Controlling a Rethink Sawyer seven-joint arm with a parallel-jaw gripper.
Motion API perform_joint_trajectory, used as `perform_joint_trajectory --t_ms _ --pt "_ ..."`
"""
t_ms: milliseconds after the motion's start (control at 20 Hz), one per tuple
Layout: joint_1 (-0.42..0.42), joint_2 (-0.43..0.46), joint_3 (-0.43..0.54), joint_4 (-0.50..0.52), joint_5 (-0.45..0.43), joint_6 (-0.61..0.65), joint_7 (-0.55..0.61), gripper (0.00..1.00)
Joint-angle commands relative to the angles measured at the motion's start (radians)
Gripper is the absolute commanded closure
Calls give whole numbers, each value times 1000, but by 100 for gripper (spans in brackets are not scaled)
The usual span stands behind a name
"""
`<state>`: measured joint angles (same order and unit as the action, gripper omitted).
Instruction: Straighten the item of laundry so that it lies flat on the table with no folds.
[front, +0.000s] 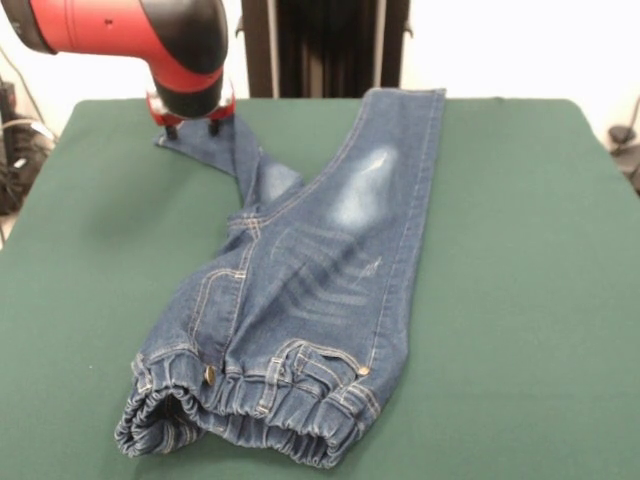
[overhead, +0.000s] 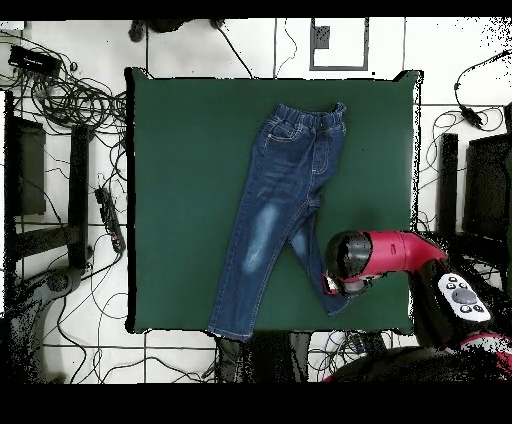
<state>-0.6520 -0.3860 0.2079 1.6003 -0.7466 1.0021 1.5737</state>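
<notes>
On the green table (front: 520, 300), the open end effector (front: 190, 127) is at the jeans' (front: 310, 290) leg hem.

Robotics lab — green felt table (overhead: 180, 200), tiled floor (overhead: 440, 50), tangled cables (overhead: 70, 100) — equipment racks (overhead: 25, 170)

A small pair of blue jeans (front: 300, 300) is spread on the green table (front: 520, 250), waistband nearest the camera, one leg laid straight and the other twisted sideways beneath the gripper (front: 192, 128) of the red arm (front: 130, 35).
</notes>
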Motion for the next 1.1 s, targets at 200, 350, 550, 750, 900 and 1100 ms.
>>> perform_joint_trajectory --t_ms 200,350,550,750,900,1100 --pt "56 98 75 -95 -92 -8 -191 0" --pt "54 108 83 -94 -89 -14 -188 0" --pt "43 118 91 -106 -86 -2 -215 0" --pt "32 121 95 -102 -85 -1 -231 0" --pt "32 120 103 -98 -73 2 -225 0" --pt "34 117 112 -96 -69 2 -224 100"
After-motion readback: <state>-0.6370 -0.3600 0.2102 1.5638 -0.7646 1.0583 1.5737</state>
